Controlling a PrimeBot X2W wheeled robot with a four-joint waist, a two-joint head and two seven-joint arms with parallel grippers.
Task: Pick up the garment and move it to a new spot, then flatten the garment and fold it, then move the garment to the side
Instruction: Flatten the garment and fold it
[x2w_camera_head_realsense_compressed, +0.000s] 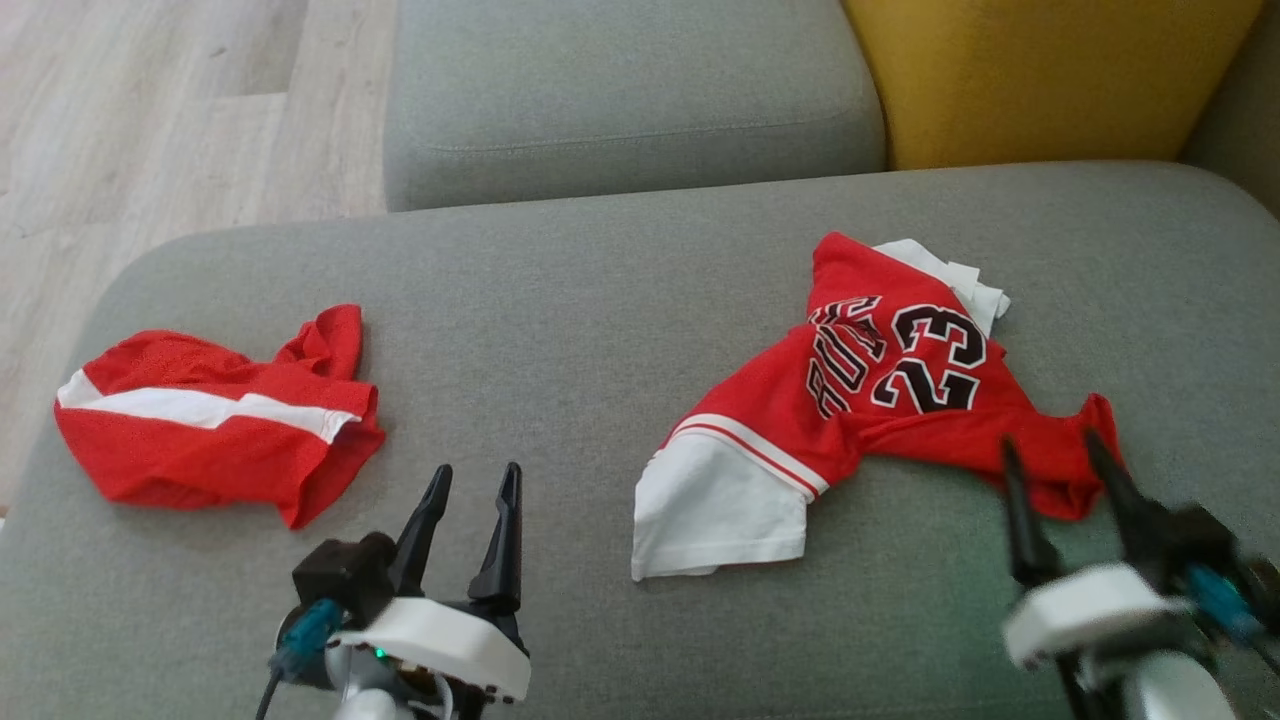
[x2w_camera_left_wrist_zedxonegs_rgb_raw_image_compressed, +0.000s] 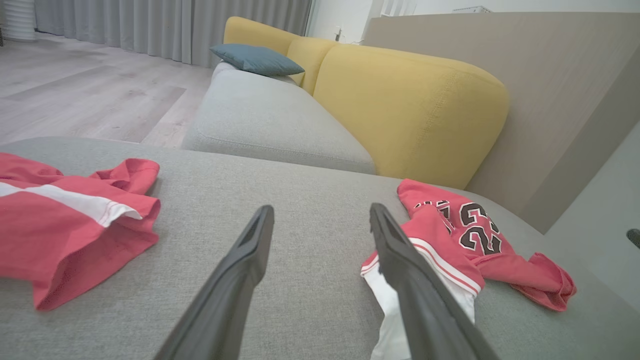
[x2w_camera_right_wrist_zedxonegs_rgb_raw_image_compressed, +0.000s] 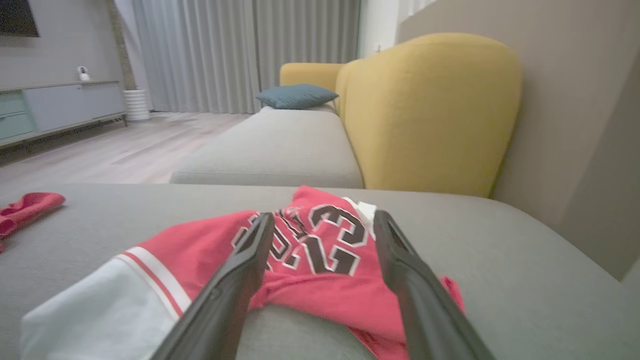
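Right gripper (x2w_camera_head_realsense_compressed: 1050, 440) hangs spread apart over the red 23 jersey (x2w_camera_head_realsense_compressed: 780, 410). Left gripper (x2w_camera_head_realsense_compressed: 478, 468) is spread too, holding nothing

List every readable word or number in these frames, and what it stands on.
"23": black number on the red jersey.
Black lettering beside it: creased and folded, not readable in full.
Red-and-white garment at left: no text.

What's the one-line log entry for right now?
left gripper: open, empty | right gripper: open, above jersey edge | jersey: crumpled, unfolded, on sofa | other red garment: far left
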